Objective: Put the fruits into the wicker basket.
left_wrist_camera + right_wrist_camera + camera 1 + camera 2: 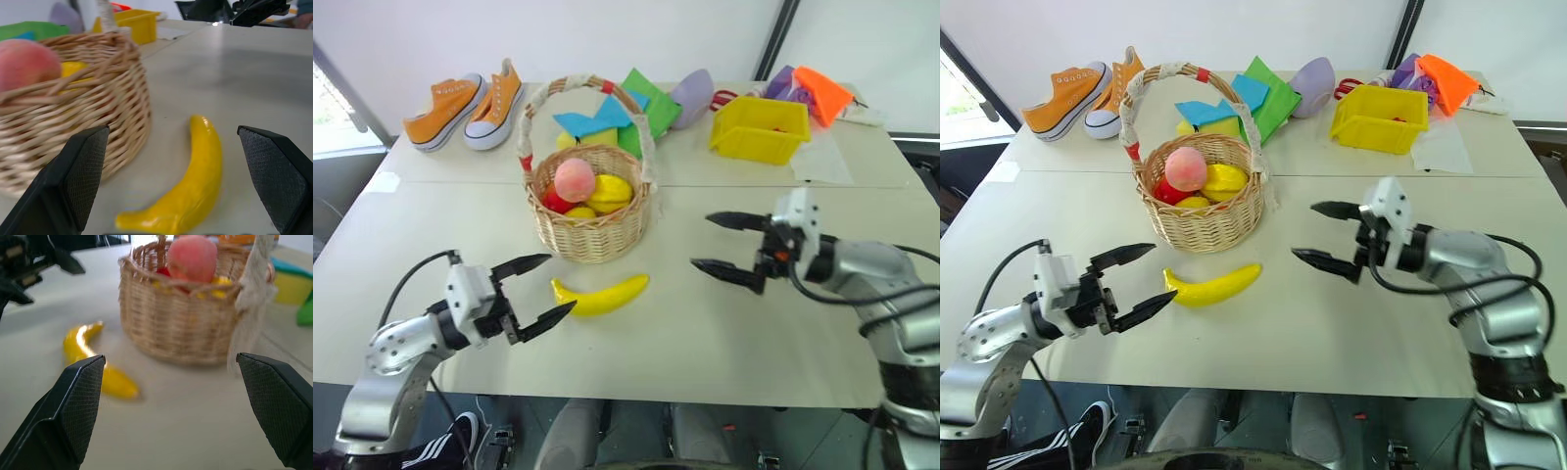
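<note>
From my seat the banana [601, 294] is the only fruit I can see outside the basket [590, 217]; it lies flat on the table [724, 333] just in front of the basket, apart from the wicker. The peach [575, 179] already sits on top of the other fruit inside. The banana's long axis runs across the table, roughly side to side, with the curve bowing toward me and the tips turned up toward the basket. My left gripper [534, 293] is clearly the nearer one: its two black fingers stand wide apart and empty, pointing at the banana's left end, with the lower fingertip just beside that tip. In the left wrist view the banana lies between the spread fingers and ahead of them, slanting away. My right gripper [729, 245] is also spread wide and holding nothing, hovering well off to the banana's right, near the basket's right side. I judge the left arm should take the pick. Since the fingers point nearly along the fruit's length, I would want to reach further over the middle so the fingers close across the narrow body, then lift it clear of the basket rim and under the tall handle [584, 91].
</note>
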